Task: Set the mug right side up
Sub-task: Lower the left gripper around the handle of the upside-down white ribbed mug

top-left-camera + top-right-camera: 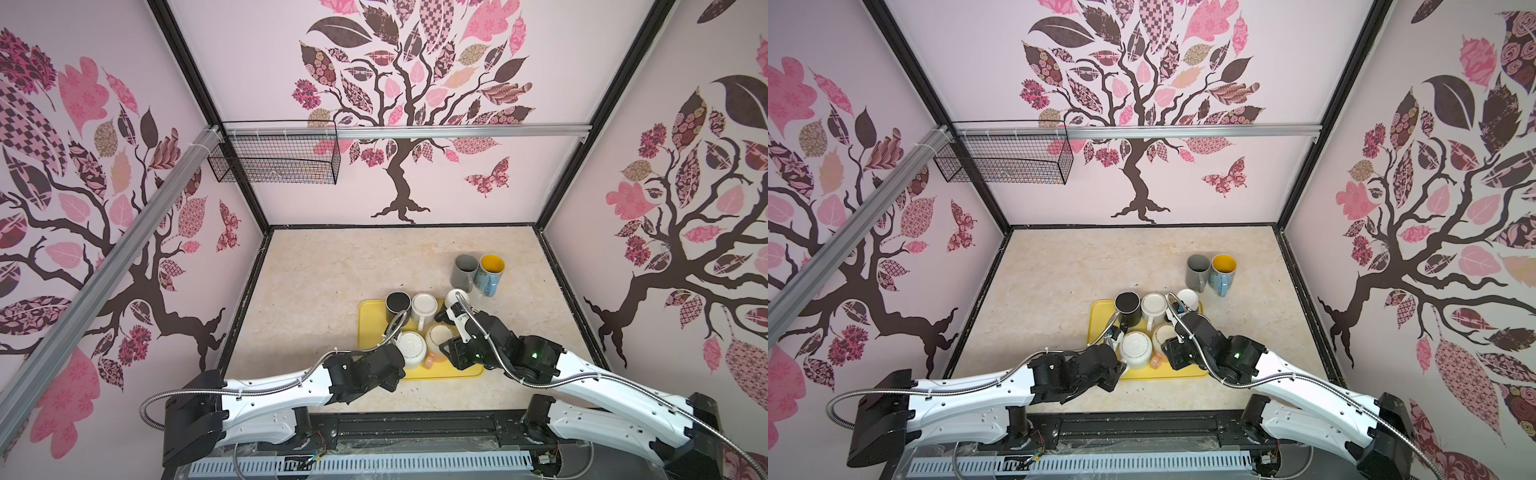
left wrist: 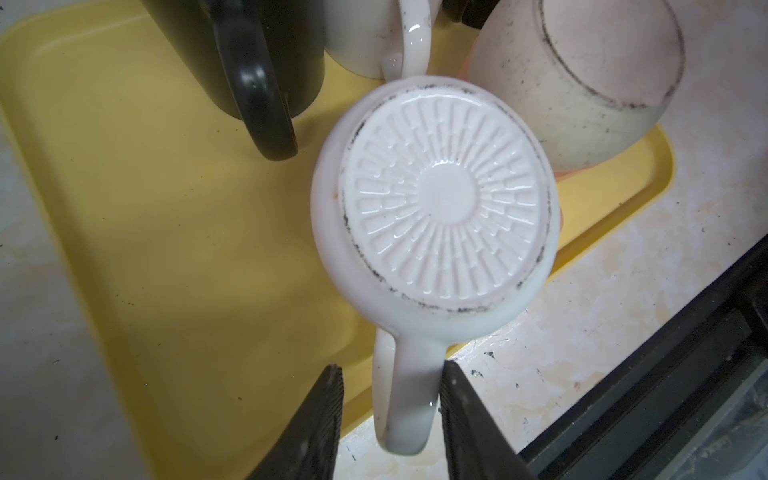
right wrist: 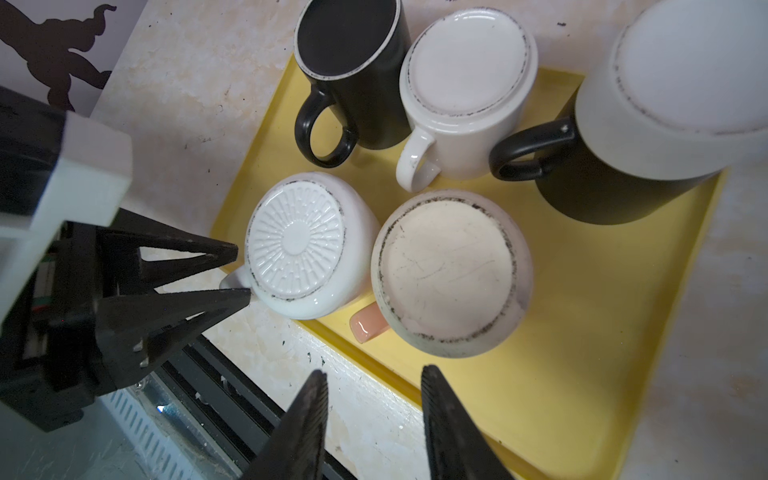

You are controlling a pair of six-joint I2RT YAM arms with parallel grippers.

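- The left claw (image 2: 390, 365) has its jaws apart, one on each side of the handle (image 2: 405, 399) of the white ribbed mug (image 2: 432, 216). One pad touches the handle and the other shows a small gap, so I judge the handle is not clamped yet.
- The right claw (image 3: 374, 370) is also apart and holds nothing. It hangs over the near edge of the yellow tray (image 3: 582, 332), close to the cream mug (image 3: 449, 270).
- The white ribbed mug stands base up on the tray, a little below the centre of both top views. Its handle reaches out over the tray edge toward the robot.
- On the tray, the cream mug is just beside it. The plain white mug (image 3: 465, 62) and the black-and-white mug (image 3: 665, 104) are also base up. For the black mug (image 3: 345, 62) I cannot tell.
- Further out, right of centre in a top view, a grey mug (image 1: 465, 266) and a blue mug (image 1: 491, 268) stand mouth up on the worktop (image 1: 332, 270).
- As I judge it, the turn has not begun. What is left is to clamp the handle, lift the mug, rotate it and set it down mouth up.
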